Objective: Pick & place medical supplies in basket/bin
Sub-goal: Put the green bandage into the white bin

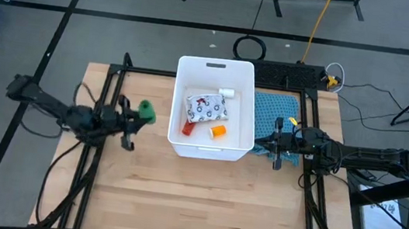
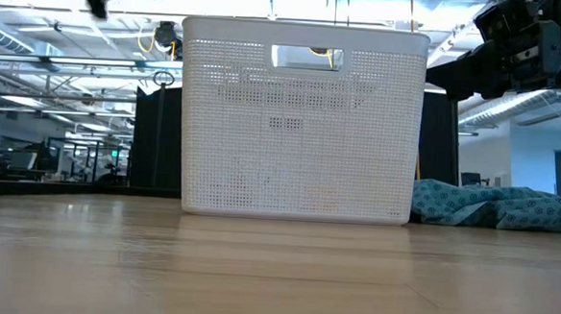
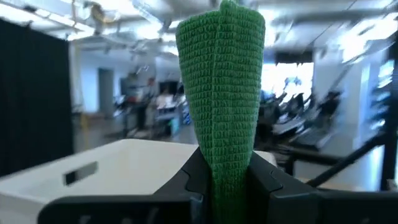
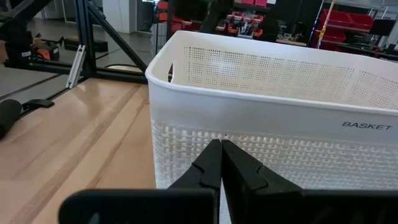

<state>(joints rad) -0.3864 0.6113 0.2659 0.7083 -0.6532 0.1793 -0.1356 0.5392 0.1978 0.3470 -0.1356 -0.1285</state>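
My left gripper [image 1: 135, 115] hangs above the table just left of the basket [image 1: 177, 103], its jaws clamped on the green roll [image 1: 146, 110]. In the left wrist view the roll [image 3: 222, 93] stands on end between the fingers [image 3: 188, 180], its long axis running straight out past the fingertips above the basket rim [image 3: 124, 155]. Inside the basket I see the pouch [image 1: 205, 107], a white bottle [image 1: 227, 93], an orange bottle [image 1: 219, 131] and a red one [image 1: 187, 129]. My right gripper [image 4: 221, 158] waits beside the basket's right wall, over the cloth [image 1: 277, 112], jaws together and holding nothing.
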